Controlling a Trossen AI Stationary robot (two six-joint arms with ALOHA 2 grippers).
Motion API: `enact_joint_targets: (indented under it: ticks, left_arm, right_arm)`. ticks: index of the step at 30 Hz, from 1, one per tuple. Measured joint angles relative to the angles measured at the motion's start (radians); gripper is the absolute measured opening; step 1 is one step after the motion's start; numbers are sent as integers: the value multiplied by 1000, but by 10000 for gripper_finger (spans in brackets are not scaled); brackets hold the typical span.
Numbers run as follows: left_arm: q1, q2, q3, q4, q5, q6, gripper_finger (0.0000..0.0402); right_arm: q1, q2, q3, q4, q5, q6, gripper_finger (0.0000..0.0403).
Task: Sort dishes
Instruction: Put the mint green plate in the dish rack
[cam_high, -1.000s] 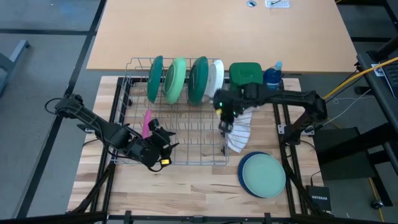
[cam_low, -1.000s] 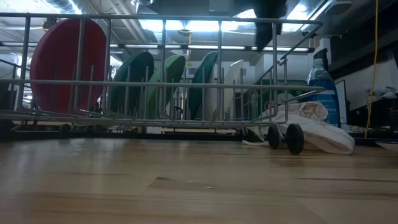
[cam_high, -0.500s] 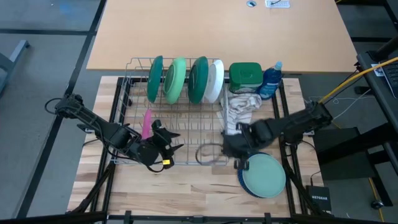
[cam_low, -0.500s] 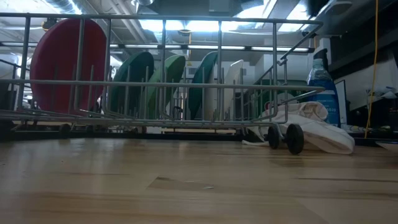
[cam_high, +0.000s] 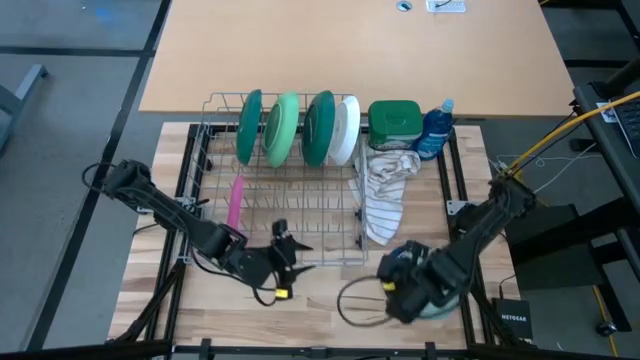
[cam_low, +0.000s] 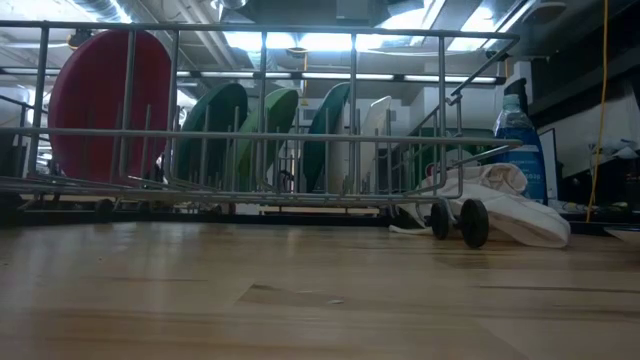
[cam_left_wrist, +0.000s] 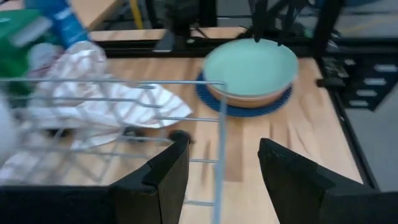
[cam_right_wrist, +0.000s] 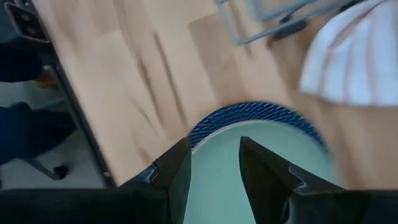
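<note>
Racked: you have four large plates (cam_high: 298, 127) far, one pink plate (cam_high: 236, 200) left. Outstanding: teal-brown-navy stack (cam_left_wrist: 250, 73) on bench, near right. Right hand (cam_high: 392, 287) over it, left hand (cam_high: 285, 256) near rack; both apart, empty.

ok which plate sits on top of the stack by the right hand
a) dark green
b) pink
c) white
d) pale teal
d, the left wrist view shows a pale teal plate topping the stack, over a brown plate and a navy plate, while the pink plate and the white plate stand in the rack.
</note>
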Motion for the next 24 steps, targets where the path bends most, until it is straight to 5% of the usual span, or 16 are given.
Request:
enact_joint_targets:
  ticks: [11, 24]
  left_arm:
    - [-26, 149, 0, 119, 88, 55, 184]
    - [-34, 159, 0, 161, 93, 50, 184]
  right_arm:
    - [139, 150, 0, 239, -93, 92, 138]
    - [141, 278, -1, 61, -163, 295, 138]
